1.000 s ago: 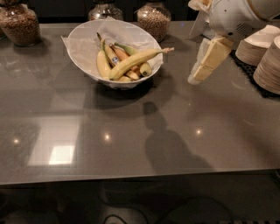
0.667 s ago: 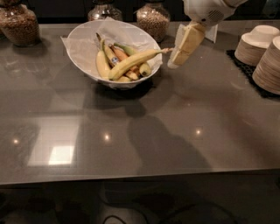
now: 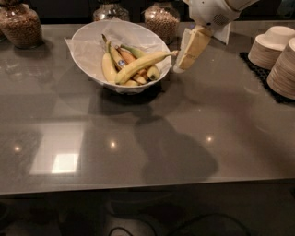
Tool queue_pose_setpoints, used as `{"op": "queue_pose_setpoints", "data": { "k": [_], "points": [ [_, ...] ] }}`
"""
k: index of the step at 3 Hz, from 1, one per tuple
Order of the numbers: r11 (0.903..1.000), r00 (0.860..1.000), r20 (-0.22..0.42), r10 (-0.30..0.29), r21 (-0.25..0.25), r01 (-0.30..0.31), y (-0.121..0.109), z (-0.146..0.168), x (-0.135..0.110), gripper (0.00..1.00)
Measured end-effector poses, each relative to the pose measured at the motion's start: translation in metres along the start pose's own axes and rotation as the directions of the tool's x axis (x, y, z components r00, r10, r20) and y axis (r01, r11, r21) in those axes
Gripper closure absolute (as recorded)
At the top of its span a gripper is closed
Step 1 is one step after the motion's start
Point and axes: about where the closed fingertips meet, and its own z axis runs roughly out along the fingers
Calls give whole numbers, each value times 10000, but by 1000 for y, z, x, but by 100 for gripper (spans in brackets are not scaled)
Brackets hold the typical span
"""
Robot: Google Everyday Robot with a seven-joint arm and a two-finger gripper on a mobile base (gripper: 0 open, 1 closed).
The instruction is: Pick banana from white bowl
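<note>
The white bowl [image 3: 85, 53], wide, oval and lined with crinkled white paper, stands at the back left of the grey table. The banana [image 3: 140, 66], long, yellow-green and gently curved, lies on top across the bowl. Its pale stem [image 3: 174, 53] sticks out over the right rim. A shorter banana with a blue sticker [image 3: 115, 58] and a small orange-brown banana [image 3: 129, 57] lie under it. My gripper [image 3: 181, 67] hangs tilted from the upper right, just right of the bowl. Its tip is close beside the banana's stem end and holds nothing.
Three glass jars of brown grains stand along the back: one at the far left [image 3: 20, 25], one behind the bowl [image 3: 109, 10] and one to its right [image 3: 162, 19]. Stacks of small beige bowls [image 3: 273, 48] sit on a black mat at the right edge.
My gripper has moved left from beside the stacked beige bowls to the right rim of the white bowl, by the banana's stem. The bananas have not moved.
</note>
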Motion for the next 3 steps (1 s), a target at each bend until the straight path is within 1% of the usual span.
{"op": "queue_pose_setpoints", "data": {
  "k": [1, 2, 3],
  "points": [
    [9997, 9998, 167, 53, -249, -49, -16, 36, 14, 0],
    [9981, 9988, 435, 204, -588, -178, -29, 72, 22, 17],
    [9950, 9970, 626, 453, -919, -394, -32, 96, 28, 40]
  ]
}}
